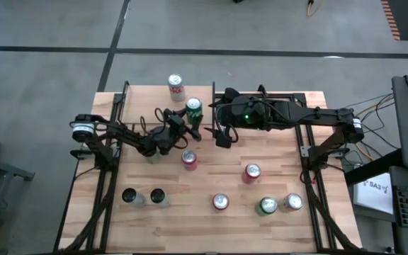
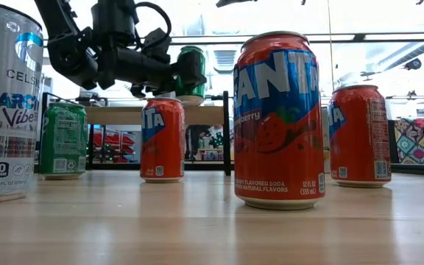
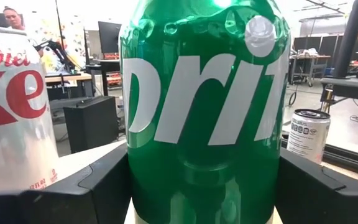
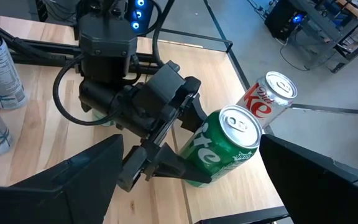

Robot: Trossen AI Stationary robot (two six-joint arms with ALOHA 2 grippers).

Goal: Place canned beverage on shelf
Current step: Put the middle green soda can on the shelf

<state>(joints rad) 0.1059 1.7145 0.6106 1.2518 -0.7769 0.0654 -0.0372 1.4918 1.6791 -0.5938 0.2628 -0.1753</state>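
Right wrist view: my left pincer point(image 4: 185, 146) grips the Sprite can point(image 4: 224, 145) over the shelf point(image 1: 147, 99), just beside the Diet Coke can point(image 4: 267, 95). Sloppy lowering could knock it over. Right pincer point(image 1: 222, 138) wide, idle near the Sprite can.

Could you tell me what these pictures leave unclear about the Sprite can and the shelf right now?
- Whether the Sprite can rests on the shelf: left wrist view, the can fills the picture; low view, its base shows, but any gap to the shelf is hard to judge.
- Whether the fingers press the can: only their inner edges show.
- Diet Coke can: cut off by the picture's edge.
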